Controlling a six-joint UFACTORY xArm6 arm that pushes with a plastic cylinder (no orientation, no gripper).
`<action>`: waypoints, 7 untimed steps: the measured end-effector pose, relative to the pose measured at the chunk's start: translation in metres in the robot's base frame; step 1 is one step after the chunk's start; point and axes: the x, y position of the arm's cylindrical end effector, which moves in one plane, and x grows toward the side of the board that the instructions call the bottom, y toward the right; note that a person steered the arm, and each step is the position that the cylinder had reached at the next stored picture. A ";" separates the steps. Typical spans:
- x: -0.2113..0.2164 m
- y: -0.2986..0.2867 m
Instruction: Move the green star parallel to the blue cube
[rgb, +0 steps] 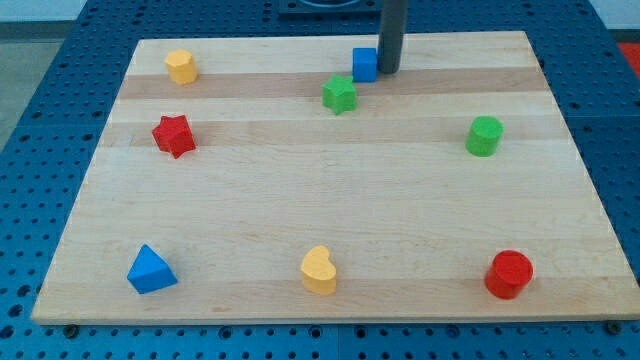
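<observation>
Camera view, green star (340, 95) flat, just below blue cube (364, 64)

Green star (340, 95), blue cube (364, 64), red star (174, 135), pale wood board (300, 200).

Bright, even overhead light, no glare. Soft short shadows under blocks. Sharp focus throughout; slight perspective taper toward the view's top.

The desk (330, 200) is pale, smooth wood with visible grain. The green star (340, 95) and blue cube (364, 64) look like matt plastic.
</observation>
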 end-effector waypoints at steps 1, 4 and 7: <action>0.000 -0.020; 0.118 -0.034; 0.132 -0.113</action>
